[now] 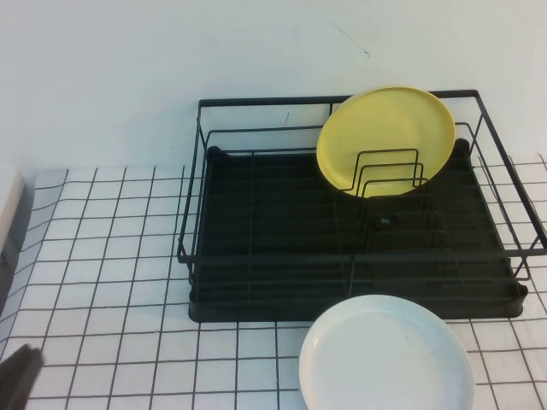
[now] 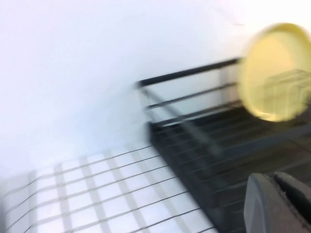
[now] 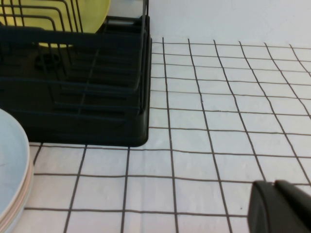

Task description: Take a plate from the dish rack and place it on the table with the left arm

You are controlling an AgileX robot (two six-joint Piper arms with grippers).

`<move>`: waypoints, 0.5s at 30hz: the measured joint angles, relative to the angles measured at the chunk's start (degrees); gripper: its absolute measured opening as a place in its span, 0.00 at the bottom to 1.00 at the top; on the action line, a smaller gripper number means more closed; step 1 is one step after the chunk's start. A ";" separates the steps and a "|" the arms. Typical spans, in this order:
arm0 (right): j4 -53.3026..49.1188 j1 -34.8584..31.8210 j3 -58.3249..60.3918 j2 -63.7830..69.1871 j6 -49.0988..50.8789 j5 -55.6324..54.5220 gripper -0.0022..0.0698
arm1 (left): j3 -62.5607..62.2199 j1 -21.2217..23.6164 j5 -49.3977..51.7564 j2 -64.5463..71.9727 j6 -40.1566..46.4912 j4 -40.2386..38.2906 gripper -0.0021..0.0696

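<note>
The white plate [image 1: 385,354] lies flat on a stack of plates on the gridded table [image 1: 111,256], just in front of the dish rack [image 1: 256,282]; its edge also shows in the right wrist view [image 3: 12,170]. The black wire rack holds only a yellow plate [image 1: 386,137], upright in the dividers. My left gripper [image 2: 278,196] is shut and empty, to the left of the rack and away from the plate; a dark part of it shows at the high view's lower left corner [image 1: 19,380]. My right gripper [image 3: 278,204] is shut and empty, low over the table to the right of the rack.
A white wall [image 1: 256,51] rises behind the rack. A pale object [image 1: 8,209] stands at the table's far left edge. Open gridded table lies left of the rack and to its right [image 3: 218,97].
</note>
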 joint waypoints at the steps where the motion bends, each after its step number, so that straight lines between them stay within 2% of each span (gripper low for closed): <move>1: 0.00 0.00 0.00 0.00 0.00 0.00 0.03 | 1.22 2.15 0.00 -1.59 -1.50 0.00 0.03; 4: 0.00 0.00 0.00 0.00 0.00 0.00 0.03 | 4.23 7.45 0.00 -5.55 -5.28 0.00 0.03; 7: 0.00 0.00 0.00 0.00 0.00 0.00 0.03 | 5.10 10.93 1.30 -8.76 -7.20 -0.13 0.03; 11: 0.00 0.00 0.00 0.00 0.00 0.00 0.03 | 5.10 12.29 8.21 -11.99 -5.89 0.26 0.03; 15: 0.00 0.00 0.00 0.00 0.00 0.00 0.03 | 5.10 12.34 20.49 -12.40 -4.49 1.81 0.03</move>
